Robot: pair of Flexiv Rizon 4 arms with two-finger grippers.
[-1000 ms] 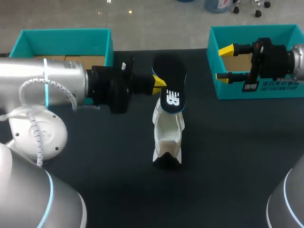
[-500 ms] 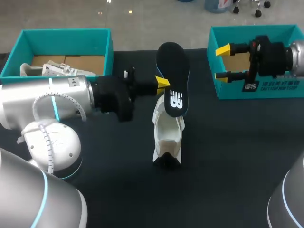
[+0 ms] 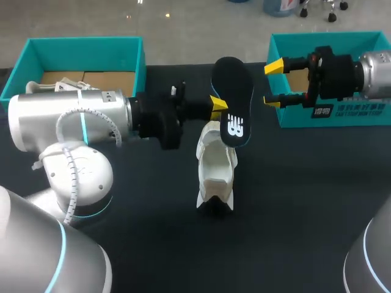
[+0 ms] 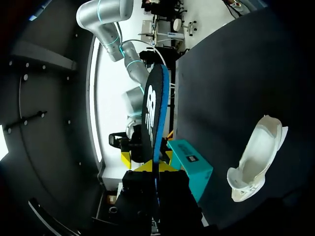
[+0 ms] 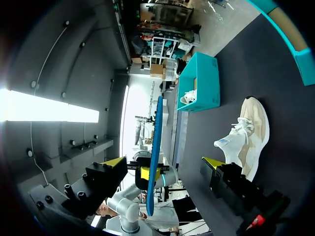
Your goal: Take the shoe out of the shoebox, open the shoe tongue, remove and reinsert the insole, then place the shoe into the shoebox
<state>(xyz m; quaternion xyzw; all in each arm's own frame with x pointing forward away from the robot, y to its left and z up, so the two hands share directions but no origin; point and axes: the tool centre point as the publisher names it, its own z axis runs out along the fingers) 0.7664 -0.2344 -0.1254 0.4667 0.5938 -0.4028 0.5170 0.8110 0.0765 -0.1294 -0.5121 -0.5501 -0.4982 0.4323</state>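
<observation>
My left gripper (image 3: 217,105) is shut on the edge of a black insole (image 3: 234,101) with a blue rim and a white logo, holding it upright above the table. In the left wrist view the insole (image 4: 152,115) rises edge-on from my gripper (image 4: 152,166). Below it, a white shoe (image 3: 215,174) lies on the black table, its opening facing up. My right gripper (image 3: 272,83) stands wide open just right of the insole, not touching it. Seen from the right wrist, the insole (image 5: 155,147) stands edge-on ahead of my open gripper (image 5: 165,162), and the shoe (image 5: 243,137) lies beside it.
A teal shoebox (image 3: 333,116) stands at the back right, behind my right gripper. Another teal box (image 3: 79,46) at the back left holds a second white shoe (image 3: 52,86). My left arm's thick body (image 3: 67,119) spans the table's left half.
My left gripper has carried the insole to the right and slightly forward, towards my right gripper. My right gripper has moved left, its fingertips now at the left edge of its box. The shoe has not moved.
</observation>
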